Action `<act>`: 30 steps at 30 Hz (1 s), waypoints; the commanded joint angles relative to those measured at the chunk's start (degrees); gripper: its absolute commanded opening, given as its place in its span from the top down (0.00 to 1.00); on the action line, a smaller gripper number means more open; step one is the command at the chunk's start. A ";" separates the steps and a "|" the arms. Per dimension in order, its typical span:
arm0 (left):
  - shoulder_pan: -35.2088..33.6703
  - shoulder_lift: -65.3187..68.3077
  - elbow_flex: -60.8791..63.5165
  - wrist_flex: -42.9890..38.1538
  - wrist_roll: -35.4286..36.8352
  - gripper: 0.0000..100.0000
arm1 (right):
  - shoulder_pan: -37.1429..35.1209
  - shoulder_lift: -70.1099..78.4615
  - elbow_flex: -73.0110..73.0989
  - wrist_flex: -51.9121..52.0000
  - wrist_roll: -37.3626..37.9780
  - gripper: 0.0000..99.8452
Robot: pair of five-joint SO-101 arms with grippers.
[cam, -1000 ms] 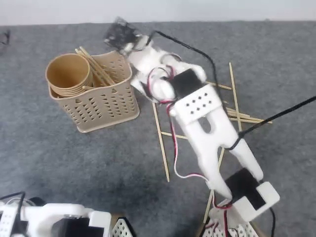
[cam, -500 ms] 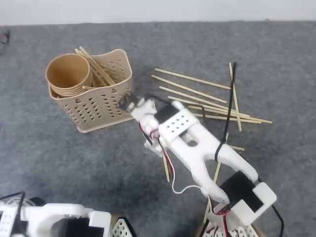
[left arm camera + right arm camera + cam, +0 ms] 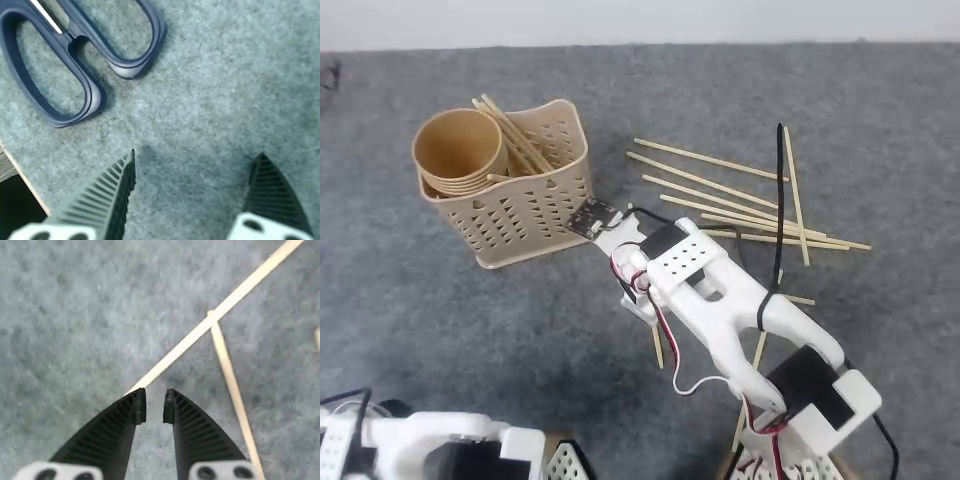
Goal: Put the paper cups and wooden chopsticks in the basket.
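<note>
A beige basket at the left holds stacked paper cups and a few chopsticks. Several loose wooden chopsticks lie on the grey carpet to the right. My right arm stretches from the near right to just beside the basket's right corner. My right gripper hangs low over the carpet, holding nothing, jaws almost together. The tip of one chopstick lies at its fingertips, and a second chopstick crosses nearby. My left gripper stands open over bare carpet.
Dark blue scissors lie on the carpet ahead of the left gripper, close to the table's edge. The left arm's base sits at the near left. A black cable arches over the loose chopsticks.
The right arm has drawn back and dropped low beside the basket's right corner. The loose chopsticks it covered are now in plain sight. The left arm has not moved.
</note>
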State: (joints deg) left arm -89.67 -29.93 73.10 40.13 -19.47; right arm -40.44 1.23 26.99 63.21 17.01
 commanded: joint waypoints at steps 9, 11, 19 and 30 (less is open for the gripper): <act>0.35 -1.14 -0.13 -1.05 -0.53 0.65 | -1.89 2.24 -0.44 -1.27 -0.35 0.78; 0.35 -1.14 -0.13 -1.05 -0.53 0.65 | -1.89 5.49 -0.70 -1.36 -0.35 0.79; 0.44 -1.14 -0.13 -1.05 -0.53 0.65 | -1.98 9.19 -2.73 -0.48 -0.35 0.80; 0.44 -1.14 -0.13 -1.05 -0.53 0.65 | -1.63 8.84 -2.90 -0.22 -0.35 0.99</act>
State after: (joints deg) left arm -89.67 -29.93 73.10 40.13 -19.47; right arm -41.67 10.29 25.41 61.98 17.01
